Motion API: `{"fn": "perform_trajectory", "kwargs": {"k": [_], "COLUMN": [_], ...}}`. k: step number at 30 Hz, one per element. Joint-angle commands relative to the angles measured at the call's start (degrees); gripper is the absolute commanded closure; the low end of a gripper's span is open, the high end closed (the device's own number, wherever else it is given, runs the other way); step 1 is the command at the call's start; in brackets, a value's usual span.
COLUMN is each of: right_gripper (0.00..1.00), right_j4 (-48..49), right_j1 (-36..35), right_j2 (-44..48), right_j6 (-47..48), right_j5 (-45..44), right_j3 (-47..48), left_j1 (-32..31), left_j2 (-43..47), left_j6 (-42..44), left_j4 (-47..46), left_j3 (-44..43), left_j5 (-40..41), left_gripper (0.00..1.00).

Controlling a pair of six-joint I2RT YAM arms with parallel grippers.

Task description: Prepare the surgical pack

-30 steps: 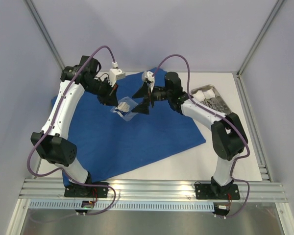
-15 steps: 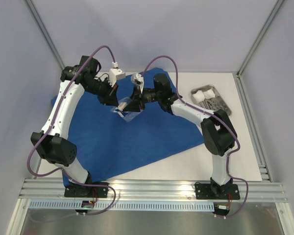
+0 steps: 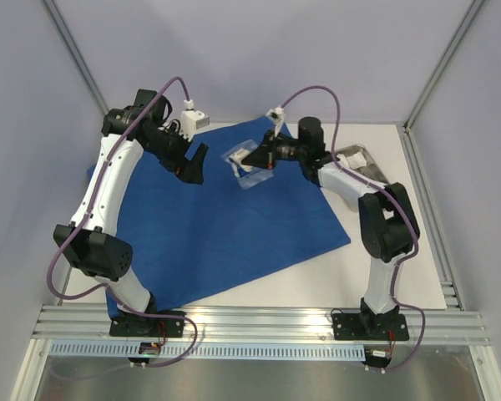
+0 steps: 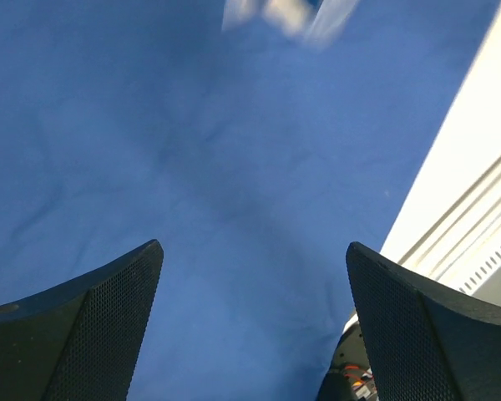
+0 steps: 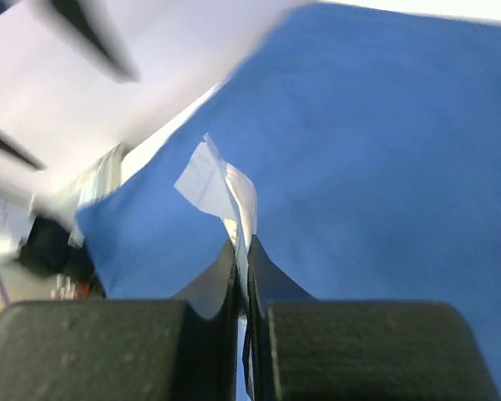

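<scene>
The royal-blue drape (image 3: 225,225) lies spread flat over the table. My right gripper (image 3: 264,154) is shut on a thin clear packet of white gauze (image 3: 244,160) and holds it above the drape's far edge. In the right wrist view the packet (image 5: 221,184) sticks out from between the closed fingers of the gripper (image 5: 242,242). My left gripper (image 3: 197,164) hangs open over the drape to the left of the packet, apart from it. In the left wrist view the gripper (image 4: 252,246) has only blue cloth (image 4: 192,167) between its fingers. The steel tray (image 3: 361,150) sits at the back right, mostly hidden by the right arm.
White tabletop (image 3: 376,284) shows to the right of and in front of the drape. Aluminium frame posts (image 3: 438,63) and pale walls enclose the cell. A rail (image 3: 259,322) runs along the near edge by the arm bases.
My left gripper opened, let go of the gauze packet and drew back left. My right gripper shut on the packet and carried it toward the back right.
</scene>
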State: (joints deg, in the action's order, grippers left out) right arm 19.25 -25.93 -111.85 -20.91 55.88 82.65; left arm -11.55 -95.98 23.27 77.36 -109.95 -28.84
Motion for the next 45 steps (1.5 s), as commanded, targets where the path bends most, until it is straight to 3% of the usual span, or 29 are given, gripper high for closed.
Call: {"fn": "perform_trajectory", "kwargs": {"k": [1,4,6,8,12,18,37,41,45], "right_gripper": [1.00,0.99,1.00,1.00,1.00,1.00,0.99,0.94,0.81], "right_j4": [1.5,-0.4,4.1,7.5,5.1,3.7,13.4,13.1,11.5], "right_j1": [12.7,22.9,30.0,33.2,37.4,38.1,37.8,37.0,36.4], "right_j2": [5.6,7.8,10.0,11.8,15.5,15.2,10.3,8.7,8.8], "right_j6": [-13.3,-22.7,-30.2,-33.7,-33.6,-37.9,-50.3,-49.8,-50.1], "right_j5": [-12.3,-17.0,-21.5,-25.4,-35.6,-51.2,-60.3,-60.3,-60.8], "right_j3": [-6.3,-13.8,-22.0,-28.6,-32.2,-34.7,-41.3,-39.4,-39.2], "left_j1": [0.0,0.2,0.3,0.5,0.7,0.7,0.9,0.9,0.9], "left_j2": [-1.0,-1.5,-1.9,-2.0,-2.2,-1.9,-2.3,-2.2,-1.8], "left_j6": [-5.7,-6.8,-6.9,-7.1,-6.9,-6.9,-6.8,-6.7,-6.5], "left_j4": [4.7,4.5,4.2,3.8,3.5,3.7,3.6,3.8,3.8], "left_j3": [-3.3,-3.1,-2.0,-1.1,-0.3,-0.1,-0.1,-0.2,-0.2], "left_j5": [8.6,9.9,10.4,10.8,10.6,10.7,11.3,11.3,11.3], "left_gripper": [0.00,0.00,0.00,0.00,0.00,0.00,0.00,0.00,0.00]}}
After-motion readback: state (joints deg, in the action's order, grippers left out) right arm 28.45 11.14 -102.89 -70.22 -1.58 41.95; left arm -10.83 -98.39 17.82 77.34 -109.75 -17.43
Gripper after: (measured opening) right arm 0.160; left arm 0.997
